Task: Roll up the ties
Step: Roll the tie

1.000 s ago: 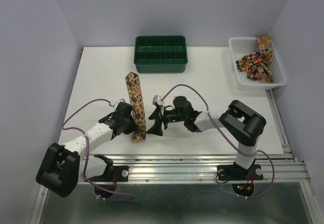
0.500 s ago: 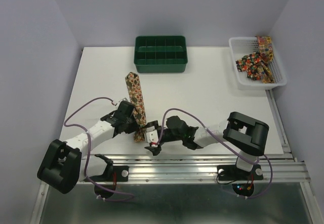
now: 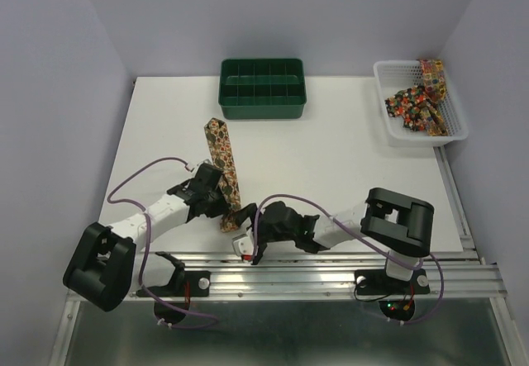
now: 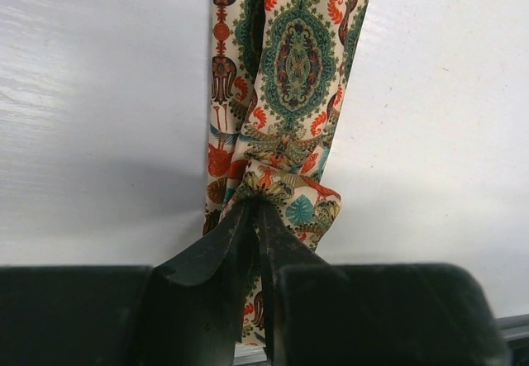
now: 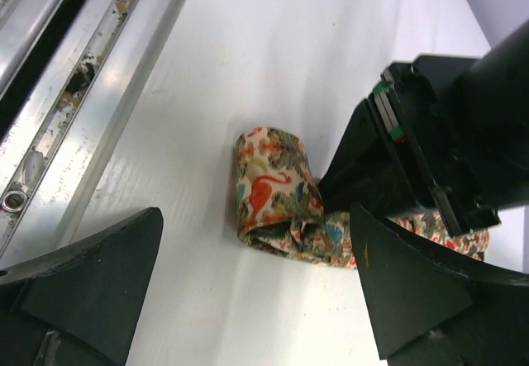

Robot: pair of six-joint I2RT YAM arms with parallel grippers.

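One patterned tie (image 3: 221,155) lies lengthwise on the white table, its pointed end toward the green tray. Its near end is folded into a small loose roll (image 5: 277,197). My left gripper (image 3: 225,206) is shut on that rolled end; in the left wrist view (image 4: 258,207) the closed jaws pinch the fold of the tie (image 4: 293,60). My right gripper (image 3: 245,246) is open and empty, low at the table's near edge. In the right wrist view (image 5: 254,211) its fingers straddle the roll without touching it, with the left gripper (image 5: 413,159) just behind. More ties (image 3: 417,102) lie bunched in the basket.
A green compartment tray (image 3: 263,93) stands at the back centre. A white mesh basket (image 3: 388,122) sits at the back right corner. The metal rail (image 5: 74,93) of the table's near edge runs right beside my right gripper.
My right arm has swung from the right of the tie down to the table's near edge, facing the rolled end. My left gripper has stayed pinched on the tie, shifting slightly.
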